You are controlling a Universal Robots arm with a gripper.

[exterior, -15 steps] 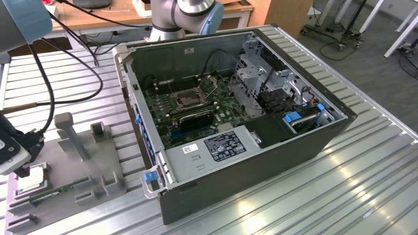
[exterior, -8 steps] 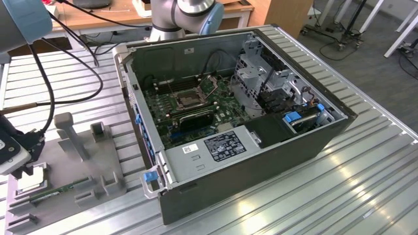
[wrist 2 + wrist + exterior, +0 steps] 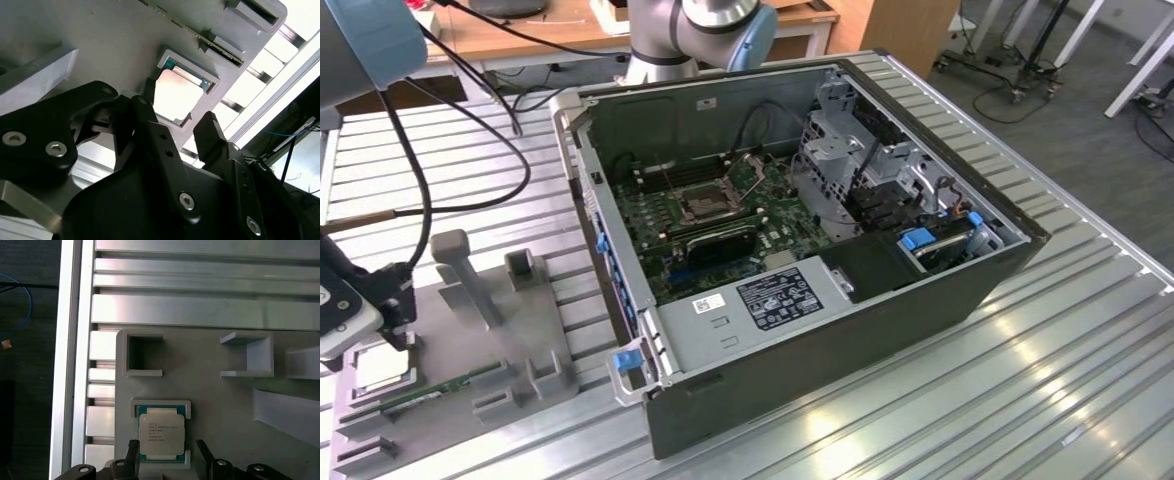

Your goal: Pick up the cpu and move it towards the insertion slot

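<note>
You have the slatted metal table (image 3: 1067, 330) under everything, and it runs off the exterior view on every side but the top. On it stands the open computer case (image 3: 854, 350). The arm (image 3: 687, 30) rises behind the case and is cut off by that view's upper edge. Inside the case, on the green board, the insertion slot (image 3: 703, 200) lies uncovered, with a dark centre and a silvery frame, well apart from your gripper. A white-and-black label (image 3: 771, 295) on the metal box inside the case carries print too small to tell. At the exterior view's left the grey holder (image 3: 480, 330) sits on the table, partly cut off at the edge, with a thin green memory stick (image 3: 420, 395) lying in one of its grooves. The gripper (image 3: 166, 449) hangs low over that holder, and in the second wrist view its black body hides much of the holder. The cpu (image 3: 161, 436) lies flat in its square recess in the holder, not lifted. Your fingers (image 3: 132, 454) stand partly open, one on each side of the cpu; you cannot tell whether either touches it. The cpu's pale lid bears several short lines of dark print.
</note>
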